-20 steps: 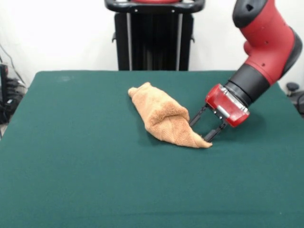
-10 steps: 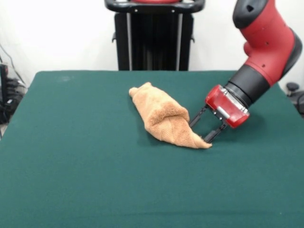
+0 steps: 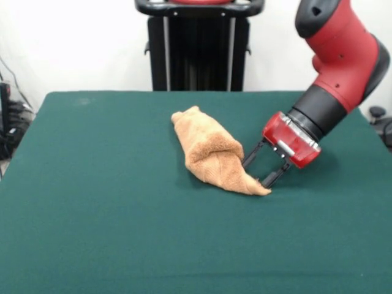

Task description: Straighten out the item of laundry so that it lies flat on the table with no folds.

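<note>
Towel (image 3: 213, 153) bunched in a folded ridge mid-worktop (image 3: 92, 214), gripper (image 3: 256, 170) at its 4 o'clock corner, fingers spread astride that tip, presumably to pinch and draw it flat.

Single front camera, elevated, facing across table (image 3: 92, 233).

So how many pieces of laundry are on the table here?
1: a crumpled orange-tan terry towel near the middle of the dark green felt table, with the robot's hand at its pointed end.
</note>
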Controlling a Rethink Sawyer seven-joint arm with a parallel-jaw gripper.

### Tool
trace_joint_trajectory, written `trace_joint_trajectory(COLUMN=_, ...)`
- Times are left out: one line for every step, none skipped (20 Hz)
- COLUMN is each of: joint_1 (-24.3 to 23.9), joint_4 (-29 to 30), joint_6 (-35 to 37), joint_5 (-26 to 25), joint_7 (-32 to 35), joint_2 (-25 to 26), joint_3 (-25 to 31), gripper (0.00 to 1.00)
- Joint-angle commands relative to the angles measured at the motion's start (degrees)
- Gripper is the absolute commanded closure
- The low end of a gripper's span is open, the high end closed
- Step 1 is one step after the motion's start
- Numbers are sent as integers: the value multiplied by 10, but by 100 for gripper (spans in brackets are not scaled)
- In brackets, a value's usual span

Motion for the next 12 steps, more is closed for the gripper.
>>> trace_joint_trajectory(joint_1=-36, joint_4=-118, joint_6=-18, joint_5=-10, joint_7=64, joint_2=26, joint_3=134, gripper=0)
trace_joint_trajectory(joint_1=-32, joint_4=-127, joint_6=-10, joint_5=-4, joint_7=75, joint_2=35, joint_3=124, gripper=0)
trace_joint_trajectory(joint_1=-25, joint_4=-137, joint_6=13, joint_5=0, joint_7=86, joint_2=48, joint_3=103, gripper=0)
trace_joint_trajectory(joint_1=-15, joint_4=-155, joint_6=52, joint_5=-2, joint_7=97, joint_2=69, joint_3=64, gripper=0)
trace_joint_trajectory(joint_1=1, joint_4=-177, joint_6=99, joint_5=-6, joint_7=111, joint_2=104, joint_3=-10, gripper=0)
trace_joint_trajectory(joint_1=7, joint_4=-193, joint_6=140, joint_5=-16, joint_7=114, joint_2=121, joint_3=-52, gripper=0)
trace_joint_trajectory(joint_1=16, joint_4=-205, joint_6=167, joint_5=-20, joint_7=123, joint_2=146, joint_3=-108, gripper=0)
trace_joint_trajectory(joint_1=20, joint_4=-215, joint_6=195, joint_5=-27, joint_7=128, joint_2=163, joint_3=-145, gripper=0)
trace_joint_trajectory(joint_1=23, joint_4=-224, joint_6=214, joint_5=-30, joint_7=138, joint_2=181, joint_3=-184, gripper=0)
trace_joint_trajectory(joint_1=25, joint_4=-233, joint_6=232, joint_5=-33, joint_7=147, joint_2=199, joint_3=-219, gripper=0)
trace_joint_trajectory(joint_1=24, joint_4=-241, joint_6=244, joint_5=-32, joint_7=160, joint_2=210, joint_3=-238, gripper=0)
trace_joint_trajectory(joint_1=23, joint_4=-249, joint_6=253, joint_5=-31, joint_7=172, joint_2=223, joint_3=-259, gripper=0)
